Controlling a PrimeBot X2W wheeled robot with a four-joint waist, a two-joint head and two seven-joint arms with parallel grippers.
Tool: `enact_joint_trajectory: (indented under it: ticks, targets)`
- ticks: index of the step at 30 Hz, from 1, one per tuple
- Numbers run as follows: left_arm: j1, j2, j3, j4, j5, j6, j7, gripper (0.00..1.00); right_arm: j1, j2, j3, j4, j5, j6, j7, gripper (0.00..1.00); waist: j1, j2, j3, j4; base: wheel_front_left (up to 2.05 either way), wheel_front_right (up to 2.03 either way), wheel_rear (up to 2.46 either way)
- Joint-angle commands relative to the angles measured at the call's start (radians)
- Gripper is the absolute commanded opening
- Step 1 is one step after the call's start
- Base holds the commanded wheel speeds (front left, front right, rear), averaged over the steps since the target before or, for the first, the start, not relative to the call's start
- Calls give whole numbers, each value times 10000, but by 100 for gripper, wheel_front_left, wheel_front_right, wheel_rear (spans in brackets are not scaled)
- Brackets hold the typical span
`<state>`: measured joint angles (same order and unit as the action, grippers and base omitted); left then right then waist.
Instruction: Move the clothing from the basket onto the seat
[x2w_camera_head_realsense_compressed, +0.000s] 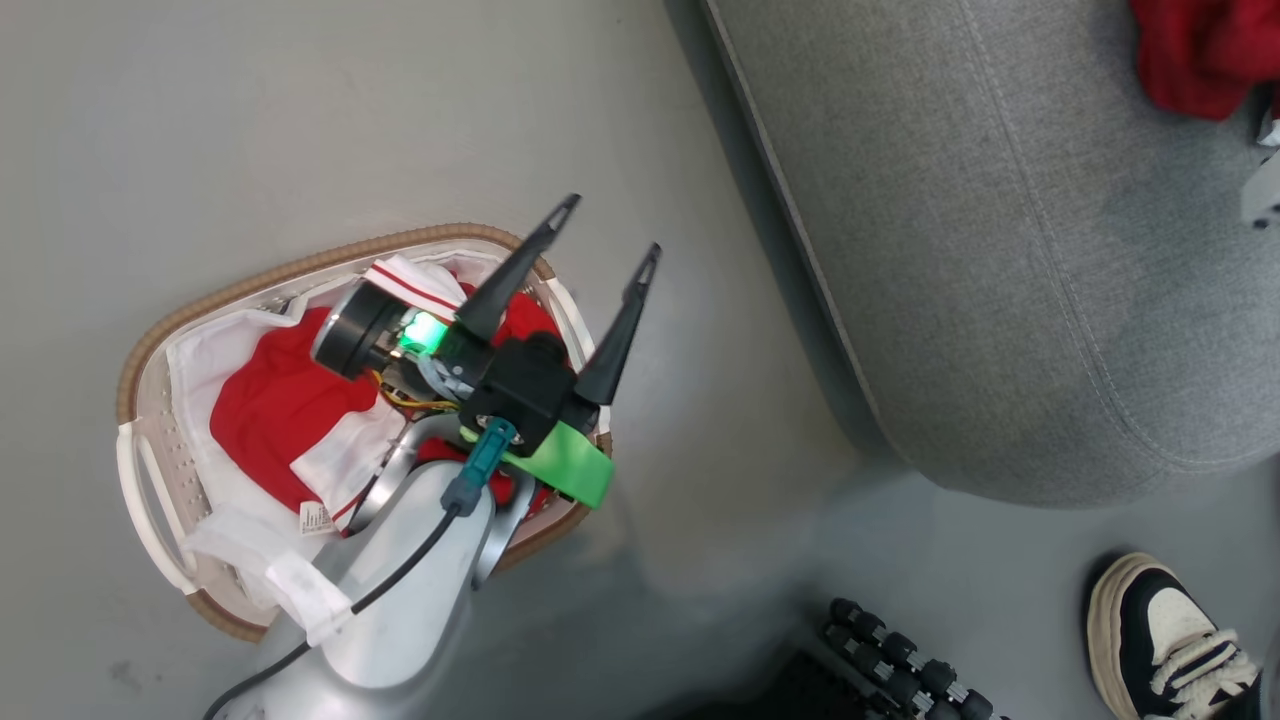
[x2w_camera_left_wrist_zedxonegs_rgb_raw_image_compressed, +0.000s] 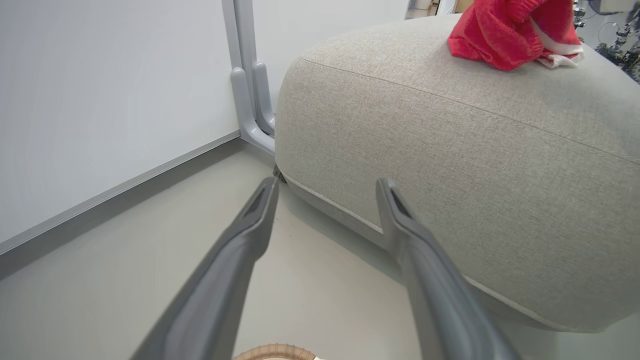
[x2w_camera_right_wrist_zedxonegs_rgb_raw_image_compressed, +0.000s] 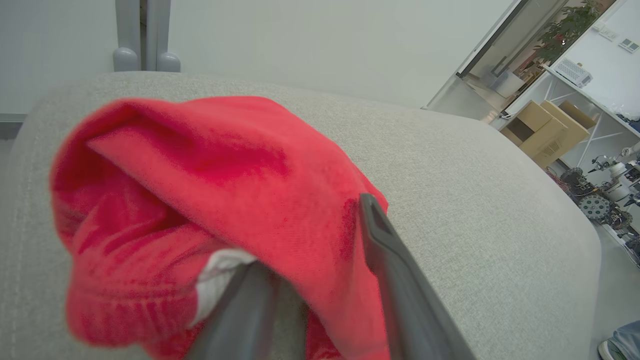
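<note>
Right wrist view: your right tool (x2w_camera_right_wrist_zedxonegs_rgb_raw_image_compressed: 310, 240) is parted around the red garment (x2w_camera_right_wrist_zedxonegs_rgb_raw_image_compressed: 200, 175) on the seat (x2w_camera_right_wrist_zedxonegs_rgb_raw_image_compressed: 475, 200). Spread it fully, then lift straight clear (cloth may snag). More clothing (x2w_camera_head_realsense_compressed: 270, 400) lies in the basket (x2w_camera_head_realsense_compressed: 200, 300) under the wide-spread left tool (x2w_camera_head_realsense_compressed: 610, 225).

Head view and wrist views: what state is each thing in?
basket: on the floor, part full
striped red clothing: crumpled inside the basket
red garment: bunched on the seat
left gripper: open, empty, above the basket
right gripper: open, fingers against the red garment

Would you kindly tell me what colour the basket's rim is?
Brown and woven; the basket's rim shows best in the head view.
</note>
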<state>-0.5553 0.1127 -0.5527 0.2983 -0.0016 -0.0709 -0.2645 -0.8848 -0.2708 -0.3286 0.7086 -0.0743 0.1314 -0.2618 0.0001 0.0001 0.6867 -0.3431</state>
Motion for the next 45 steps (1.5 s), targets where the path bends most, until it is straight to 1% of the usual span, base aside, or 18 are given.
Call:
enact_joint_trajectory:
  ticks: [1, 6, 12, 16, 19, 26, 29, 33, 39, 45]
  targets:
    - [-181, 100, 49, -9, -77, 62, 1, 100, 273, 23, -55, -67, -74, -14, -47, 100, -1, -1, -61, 1, 0, 0, 0]
    - [-41, 176, 123, 44, -198, 111, 1, 100, 1119, 378, -123, -319, 15, -12, -47, 100, -1, -1, -422, -47, 0, 0, 0]
    - [238, 100, 249, 94, -329, 221, 1, 100, 2125, 542, 27, -459, 89, -12, -47, 100, -1, -1, -975, 39, 0, 0, 0]
    - [442, 34, 408, 80, -473, 330, 1, 100, 2741, 626, 269, -628, 148, -14, -47, 100, -1, -1, -1352, 191, 0, 0, 0]
    - [614, 54, 601, 45, -524, 450, 1, 100, 3095, 666, 671, -791, 146, -12, -47, 100, -1, -1, -1602, 340, 0, 0, 0]
    - [1131, 97, 1350, -187, -791, 721, 1, 100, 3290, 617, 1793, -1569, 557, -14, -47, 100, -1, -1, -2218, 938, 0, 0, 0]
    - [1304, 82, 1754, -210, -823, 884, 1, 100, 3303, 664, 2290, -2052, 738, -12, -47, 100, -1, -1, -2466, 1299, 0, 0, 0]
    - [1553, 0, 2278, -169, -879, 977, 1, 100, 3374, 747, 2891, -2474, 952, -12, -47, 100, -1, -1, -2786, 1774, 0, 0, 0]
    - [1988, -151, 2997, -65, -926, 1089, 1, 100, 3560, 895, 3328, -2673, 1131, -12, -47, 100, -1, -1, -3272, 2362, 0, 0, 0]
    - [2461, -250, 3681, 52, -899, 1147, 1, 100, 3904, 1105, 3511, -2776, 1218, -12, -47, 100, -1, -1, -3655, 2797, 0, 0, 0]
